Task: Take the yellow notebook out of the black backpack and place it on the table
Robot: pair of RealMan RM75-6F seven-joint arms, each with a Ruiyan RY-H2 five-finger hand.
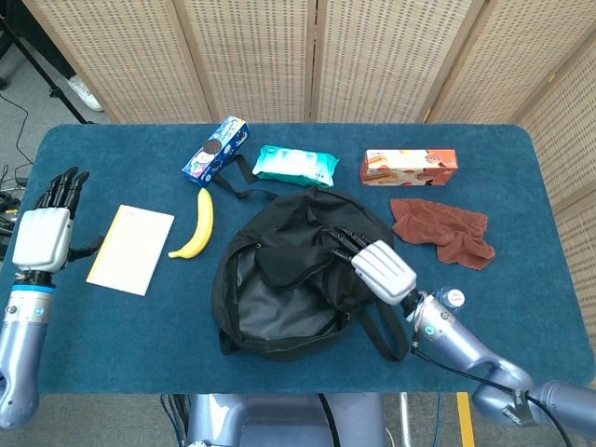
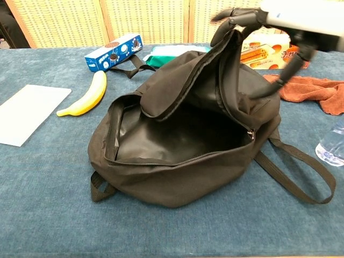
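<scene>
Left hand (image 1: 42, 237) is held spread and empty, just left of the notebook (image 1: 131, 249), which lies flat on the table (image 1: 521, 177), long axis toward the far edge. Right hand (image 1: 377, 265) is spread over the backpack (image 1: 279, 298).

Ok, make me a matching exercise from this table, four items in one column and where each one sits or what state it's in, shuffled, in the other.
Items:
1. yellow notebook
2. black backpack
3. banana
4. brown cloth

Places or states:
A. unzipped, mouth gaping open
B. crumpled, right of the backpack
C. flat on the table, near the left hand
D. between the notebook and the backpack

Pairs: 1-C, 2-A, 3-D, 4-B
</scene>
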